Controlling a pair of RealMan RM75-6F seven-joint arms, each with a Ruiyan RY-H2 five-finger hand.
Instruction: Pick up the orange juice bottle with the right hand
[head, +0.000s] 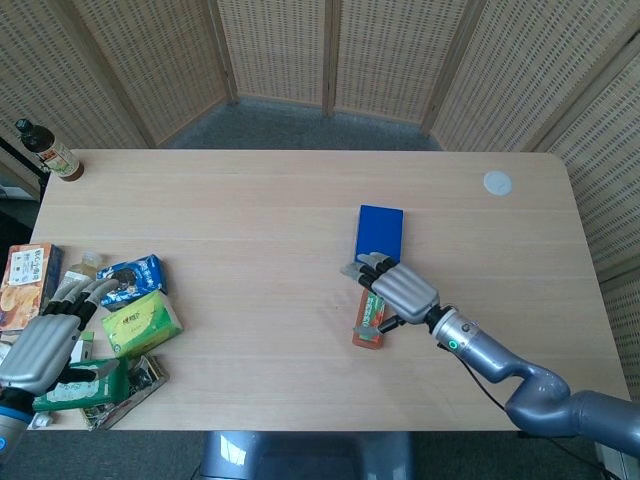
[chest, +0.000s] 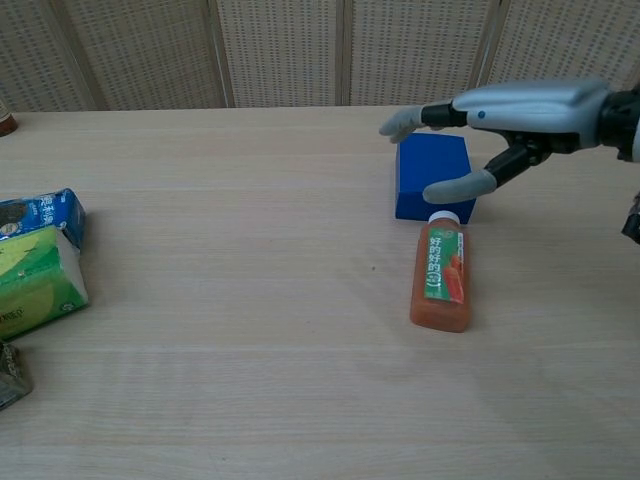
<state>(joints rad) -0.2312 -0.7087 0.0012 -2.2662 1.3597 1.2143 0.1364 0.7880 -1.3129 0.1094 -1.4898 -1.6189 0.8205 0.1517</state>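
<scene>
The orange juice bottle (chest: 439, 279) lies flat on the table with its white cap toward the blue box (chest: 433, 176); its lower end shows in the head view (head: 366, 333). My right hand (chest: 513, 113) hovers above the bottle's cap end, palm down, fingers spread, holding nothing. In the head view the right hand (head: 396, 288) covers the bottle's cap end. My left hand (head: 45, 345) hangs open at the table's left edge beside the snack packs.
A green tissue pack (head: 142, 322), a blue packet (head: 133, 273) and other snack packs crowd the left edge. A dark bottle (head: 48, 149) stands at the far left corner. A white disc (head: 497, 182) lies at the far right.
</scene>
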